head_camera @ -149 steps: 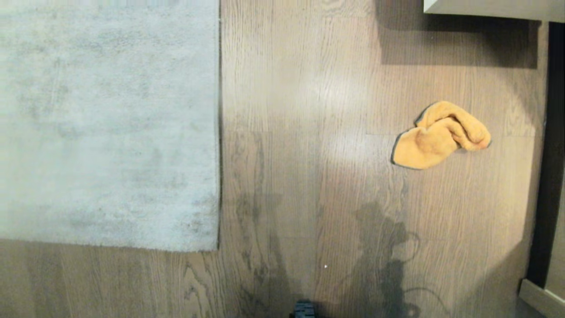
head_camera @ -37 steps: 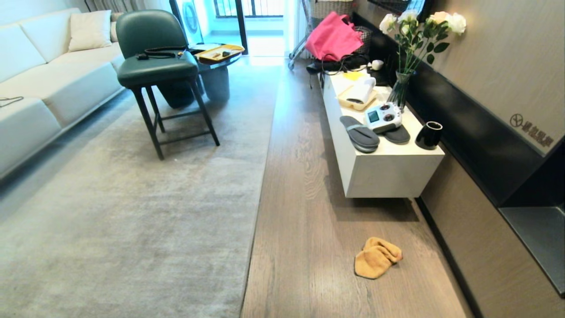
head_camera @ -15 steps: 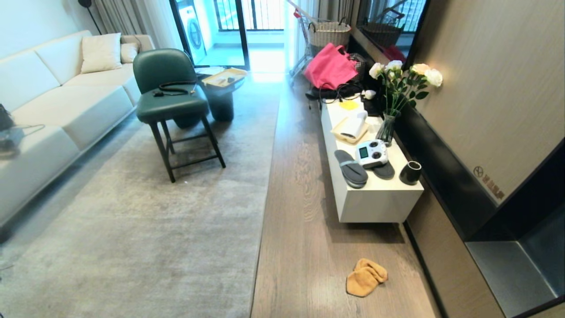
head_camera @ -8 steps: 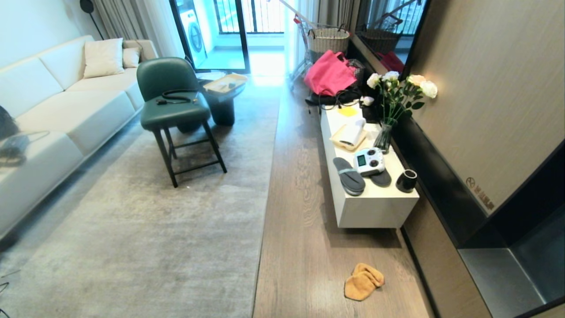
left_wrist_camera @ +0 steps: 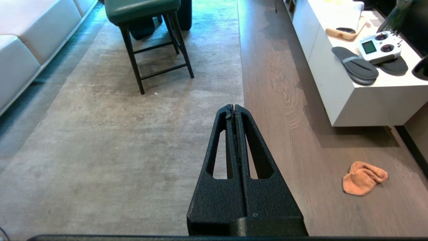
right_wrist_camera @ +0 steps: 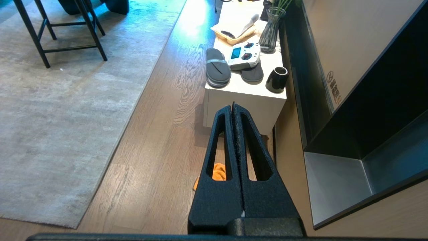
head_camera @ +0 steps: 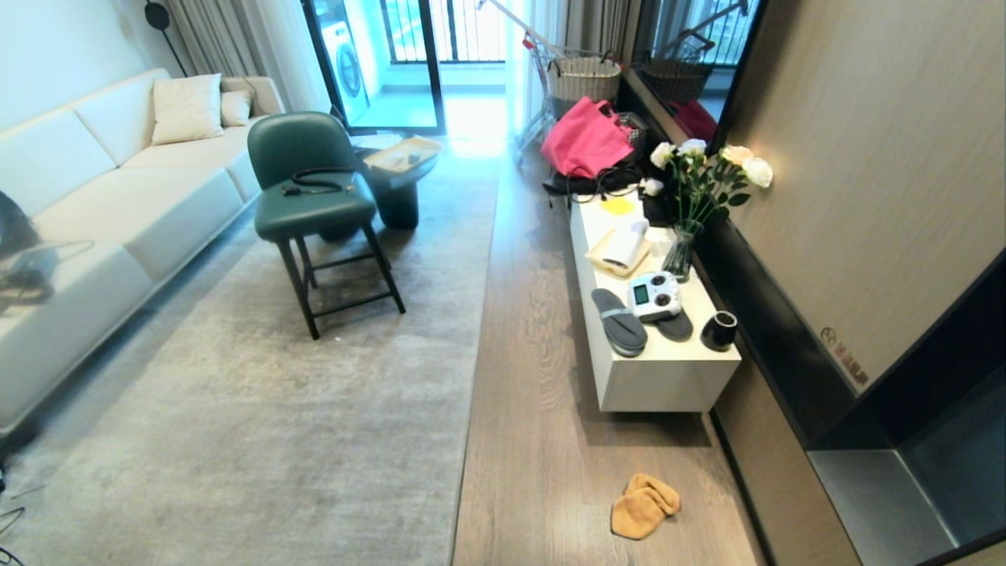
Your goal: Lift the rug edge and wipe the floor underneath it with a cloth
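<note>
The pale grey rug lies flat, its straight rug edge [head_camera: 471, 369] running up the room beside the wood-plank floor [head_camera: 534, 440]. The crumpled orange cloth [head_camera: 644, 505] lies on the floor near the white cabinet, and the left wrist view shows the cloth [left_wrist_camera: 363, 178] too. My left gripper [left_wrist_camera: 233, 107] is shut and empty, held high over the rug edge [left_wrist_camera: 242, 87]. My right gripper [right_wrist_camera: 233, 106] is shut and empty, high above the floor, with the cloth [right_wrist_camera: 219, 174] partly hidden behind its fingers. Neither arm shows in the head view.
A low white cabinet [head_camera: 660, 381] with slippers, a remote and a vase of flowers stands along the right wall. A green chair [head_camera: 314, 204] stands on the rug, a white sofa [head_camera: 102, 212] at the left. A pink bag [head_camera: 585, 137] and a basket cart sit at the far end.
The head view has risen from looking straight down at the floor to looking across the room, so the whole scene has shifted down. The cloth and rug have not moved.
</note>
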